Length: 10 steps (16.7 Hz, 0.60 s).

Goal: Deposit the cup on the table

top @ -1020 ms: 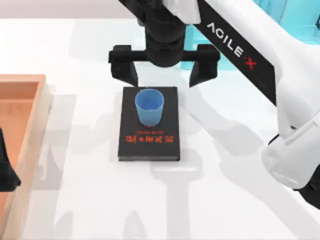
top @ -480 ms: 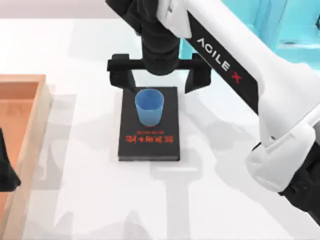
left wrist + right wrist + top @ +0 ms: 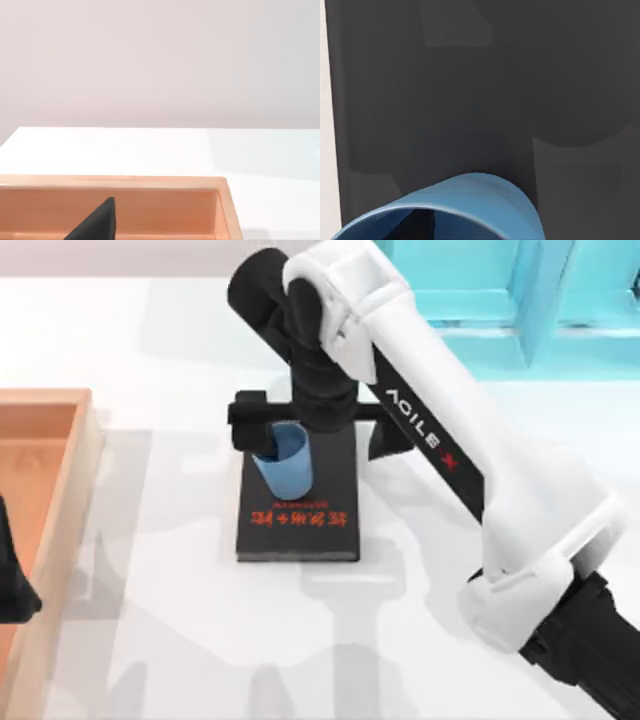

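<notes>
The right gripper (image 3: 318,435) is being held wide open with one finger in the cup's mouth and the other outside it, nothing grasped. The cup is being seen tilted on the book (image 3: 300,520), on the table (image 3: 180,640). The left gripper (image 3: 12,585) is parked by the tray (image 3: 45,440).

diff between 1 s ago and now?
The right gripper has dropped over the black book, one of its open fingers now in the mouth of the cup, which has tipped toward the table's left. Nothing gripped yet. Book, orange tray and parked left gripper unchanged.
</notes>
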Tool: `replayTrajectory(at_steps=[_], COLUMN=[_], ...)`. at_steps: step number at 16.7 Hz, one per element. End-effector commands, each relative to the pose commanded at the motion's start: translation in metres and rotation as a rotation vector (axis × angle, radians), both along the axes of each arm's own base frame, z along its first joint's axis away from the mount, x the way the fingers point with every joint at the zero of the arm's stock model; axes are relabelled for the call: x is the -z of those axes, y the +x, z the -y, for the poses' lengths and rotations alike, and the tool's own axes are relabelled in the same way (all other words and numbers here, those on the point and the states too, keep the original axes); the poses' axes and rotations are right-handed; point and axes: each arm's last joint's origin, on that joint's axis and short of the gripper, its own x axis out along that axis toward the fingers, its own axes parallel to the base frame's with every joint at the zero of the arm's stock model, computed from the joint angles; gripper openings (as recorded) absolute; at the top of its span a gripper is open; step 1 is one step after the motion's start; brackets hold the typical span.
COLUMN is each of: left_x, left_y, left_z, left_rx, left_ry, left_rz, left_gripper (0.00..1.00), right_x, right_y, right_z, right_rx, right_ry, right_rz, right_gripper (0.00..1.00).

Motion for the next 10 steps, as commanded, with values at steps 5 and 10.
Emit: replayTrajectory(at_steps=[5,10], left_x=[0.0,0.0], left_y=[0.0,0.0], left_z=[0.0,0.0], left_rx=[0.0,0.0], left_ry=[0.0,0.0], left_rz=[0.0,0.0], left_gripper=[1.0,1.0], right_x=[0.0028,0.0028], right_y=[0.0003,0.0003], right_z=[0.0005,0.0005], right_rx=[0.0,0.0], right_ry=[-0.001,-0.001], right_rz=[-0.001,-0.001], right_gripper=[1.0,0.62])
